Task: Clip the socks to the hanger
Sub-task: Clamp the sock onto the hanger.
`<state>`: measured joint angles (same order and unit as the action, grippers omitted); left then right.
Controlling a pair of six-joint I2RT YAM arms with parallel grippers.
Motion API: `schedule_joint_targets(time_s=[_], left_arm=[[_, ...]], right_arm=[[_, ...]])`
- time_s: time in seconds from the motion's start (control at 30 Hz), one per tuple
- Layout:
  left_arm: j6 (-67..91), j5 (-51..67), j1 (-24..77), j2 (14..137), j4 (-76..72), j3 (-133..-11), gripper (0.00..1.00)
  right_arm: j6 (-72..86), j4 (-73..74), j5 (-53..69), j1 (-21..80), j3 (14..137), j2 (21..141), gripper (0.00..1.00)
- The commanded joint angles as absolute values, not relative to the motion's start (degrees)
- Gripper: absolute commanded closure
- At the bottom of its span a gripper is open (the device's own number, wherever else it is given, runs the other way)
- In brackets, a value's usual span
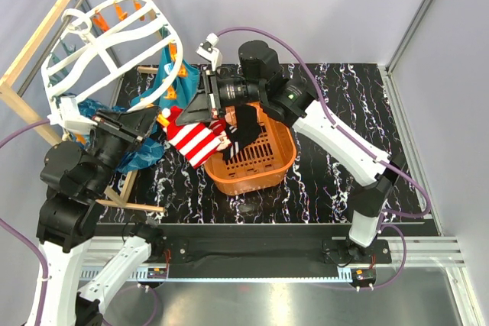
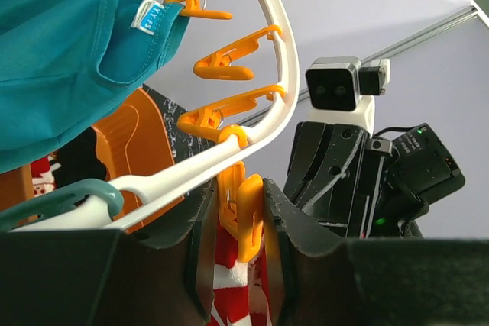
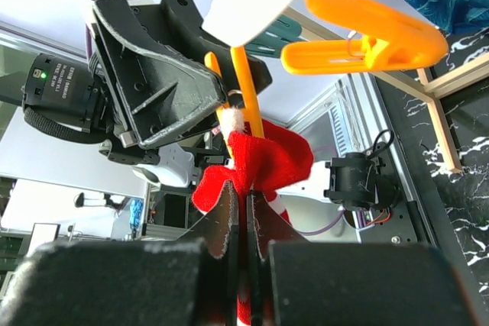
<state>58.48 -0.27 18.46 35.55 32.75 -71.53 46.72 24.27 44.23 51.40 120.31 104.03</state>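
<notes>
A white plastic oval hanger (image 2: 176, 167) with curved ribs hangs at the far left, glossy beside a rough wooden pole frame (image 1: 47, 22) and a soft teal cloth (image 2: 69, 51). From the left wrist I count four orange plastic pegs, and the left gripper (image 2: 238, 227) squeezes the lowest orange peg (image 2: 246, 211) between its black fingers. One knitted red-and-white striped sock (image 1: 195, 141) hangs just under that peg, over the far-left rim of a slotted orange plastic basket (image 1: 284, 159) on the black marbled table (image 1: 344, 97). The right gripper (image 3: 243, 219) is pressed together on the sock's plain red edge, which reaches the peg's tips.
</notes>
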Motion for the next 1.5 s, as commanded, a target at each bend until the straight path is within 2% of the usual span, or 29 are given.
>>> schedule_joint_targets(time_s=[0.0,0.03,0.13,0.17,0.27,0.4,0.57,0.8,1.1,1.23,1.3,1.47], left_arm=[[58.45,2.99,18.72,34.37,33.14,-72.25,1.00],[58.62,2.99,18.72,33.50,32.87,-71.72,0.87],[59.33,2.37,18.72,32.26,31.82,-70.05,0.66],[59.41,2.29,18.72,31.47,31.82,-69.79,0.54],[59.50,2.11,18.72,30.50,31.82,-69.61,0.34],[58.98,2.99,18.81,29.53,32.60,-69.70,0.20],[57.05,5.71,18.72,26.90,32.87,-69.17,0.17],[50.63,12.21,18.72,19.96,30.50,-68.90,0.18],[37.54,4.76,18.72,17.84,43.66,-80.59,0.20],[33.05,1.06,18.81,18.37,48.16,-85.51,0.22],[31.73,0.18,18.72,18.46,49.74,-87.10,0.22],[31.73,-2.11,18.72,18.11,49.48,-87.01,0.23]], right_arm=[[46.85,19.86,45.62,52.12,122.17,104.41,1.00],[46.67,19.34,45.62,52.21,121.99,104.59,0.99],[46.49,18.64,46.05,52.21,121.20,104.94,0.94],[46.15,18.63,46.14,52.12,121.11,105.03,0.92],[44.83,19.07,45.70,52.12,120.50,105.64,0.88],[43.68,19.07,45.35,52.21,119.36,106.52,0.85],[39.22,19.95,43.69,52.21,117.43,106.79,0.77],[33.49,20.39,40.35,52.29,112.59,106.00,0.57],[21.46,23.74,24.98,53.09,104.95,97.76,0.38],[16.27,18.04,24.44,56.76,98.63,91.86,0.30],[13.19,13.30,23.12,62.12,95.55,89.57,0.27],[4.49,4.76,16.27,71.88,92.11,89.73,0.23]])
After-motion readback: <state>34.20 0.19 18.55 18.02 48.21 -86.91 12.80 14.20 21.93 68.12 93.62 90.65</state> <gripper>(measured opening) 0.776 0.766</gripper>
